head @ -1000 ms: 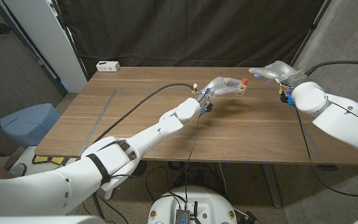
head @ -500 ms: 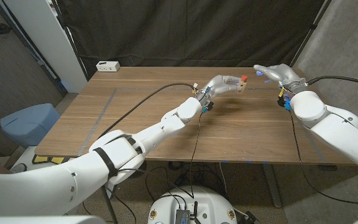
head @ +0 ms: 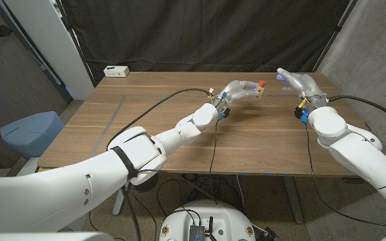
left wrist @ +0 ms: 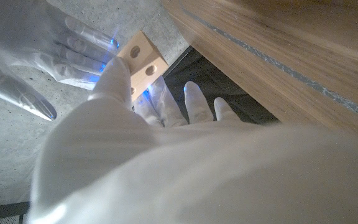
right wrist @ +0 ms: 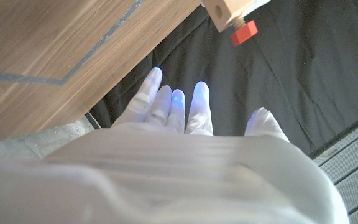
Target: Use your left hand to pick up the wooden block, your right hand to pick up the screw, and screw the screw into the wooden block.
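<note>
Head view: even overhead light, fairly bright, sharp thru most of frame. Soft shadow on the counter (head: 179,120) under the left hand (head: 241,90). Black backdrop stays dark, folds visible. Arms bulge w/ wide-angle stretch at bottom corners. Wrist views: the right hand (right wrist: 185,130) & nearby glove blurred, overexposed white; blue glow on fingers (right wrist: 176,98); wood grain soft.

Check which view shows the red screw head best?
Right wrist view: the screw stands out sharply, seated in the wooden block. Head view shows it small at the block in the left robot hand. Left wrist view shows just the block's holes.
</note>
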`<action>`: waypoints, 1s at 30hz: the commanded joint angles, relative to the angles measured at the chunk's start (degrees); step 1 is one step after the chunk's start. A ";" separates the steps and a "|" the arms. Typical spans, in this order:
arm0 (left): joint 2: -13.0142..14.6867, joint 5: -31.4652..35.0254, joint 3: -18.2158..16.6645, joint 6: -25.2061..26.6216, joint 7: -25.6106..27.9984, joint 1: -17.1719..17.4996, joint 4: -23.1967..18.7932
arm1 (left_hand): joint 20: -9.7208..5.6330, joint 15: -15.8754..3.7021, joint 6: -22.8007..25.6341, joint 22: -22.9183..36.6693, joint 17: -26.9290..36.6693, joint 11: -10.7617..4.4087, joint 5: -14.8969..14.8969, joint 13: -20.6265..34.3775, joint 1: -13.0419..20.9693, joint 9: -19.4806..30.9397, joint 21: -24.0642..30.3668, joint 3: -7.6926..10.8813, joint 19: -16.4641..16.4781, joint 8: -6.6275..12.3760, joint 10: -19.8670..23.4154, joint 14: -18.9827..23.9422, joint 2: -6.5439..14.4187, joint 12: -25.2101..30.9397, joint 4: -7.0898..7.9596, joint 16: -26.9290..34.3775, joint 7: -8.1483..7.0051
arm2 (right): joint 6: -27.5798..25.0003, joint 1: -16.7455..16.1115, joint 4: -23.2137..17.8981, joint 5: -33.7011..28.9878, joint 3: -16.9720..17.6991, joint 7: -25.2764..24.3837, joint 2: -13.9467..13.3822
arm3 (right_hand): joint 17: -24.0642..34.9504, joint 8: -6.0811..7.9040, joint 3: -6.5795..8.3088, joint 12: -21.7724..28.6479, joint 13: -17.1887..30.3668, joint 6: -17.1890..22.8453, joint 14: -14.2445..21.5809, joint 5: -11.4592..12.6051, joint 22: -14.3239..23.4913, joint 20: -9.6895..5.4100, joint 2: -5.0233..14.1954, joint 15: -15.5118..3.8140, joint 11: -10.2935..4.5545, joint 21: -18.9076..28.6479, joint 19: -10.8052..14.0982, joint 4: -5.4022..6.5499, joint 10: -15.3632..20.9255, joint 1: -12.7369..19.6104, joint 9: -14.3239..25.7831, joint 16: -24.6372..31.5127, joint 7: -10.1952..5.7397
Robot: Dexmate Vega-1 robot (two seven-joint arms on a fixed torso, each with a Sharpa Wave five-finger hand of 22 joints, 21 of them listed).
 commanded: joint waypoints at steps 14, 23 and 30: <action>-2.39 -3.95 2.88 2.71 -1.84 -2.92 4.09 | -0.01 -3.25 5.63 0.14 0.22 -0.10 0.08 5.11 -0.89 0.08 0.24 1.20 0.28 0.51 0.67 0.36 1.25 0.47 1.40 0.19 1.08 | 14.46 -0.60 6.86 7.55 -2.25 -0.14 5.28 | -0.42 -0.31 -0.41 -0.69 -0.19 -5.35 -9.68 -0.45 -0.05 1.25 0.31 4.57 1.36 0.30 -7.93 -0.99 -9.28 -2.07 -0.21 -0.80 2.73; -1.90 -3.81 2.95 -0.41 -1.45 -1.77 3.65 | -0.08 -3.34 5.68 0.14 0.21 -0.09 0.03 5.08 -0.88 0.08 0.29 1.18 0.46 0.54 0.77 0.47 1.25 0.49 1.38 0.23 1.33 | 17.21 -0.70 8.19 8.33 -3.03 -0.34 5.91 | -0.42 -0.87 -0.52 -0.72 -0.37 -8.68 -12.38 -0.44 -0.06 0.97 0.37 4.83 1.80 0.39 -9.34 -1.23 -11.70 -2.55 -0.71 -0.83 3.38; -1.52 -3.33 2.59 -2.22 -1.11 -0.92 3.24 | -0.12 -3.37 5.67 0.15 0.21 -0.10 0.00 5.08 -0.90 0.08 0.30 1.18 0.52 0.53 0.72 0.47 1.26 0.46 1.38 0.21 1.31 | 19.36 -0.78 9.11 8.80 -3.54 -0.34 6.51 | -0.23 -1.17 -0.72 -0.85 -0.50 -12.51 -15.42 -0.44 -0.06 0.16 0.80 5.07 1.52 0.39 -11.00 -1.09 -15.04 -3.55 -1.25 -0.76 3.20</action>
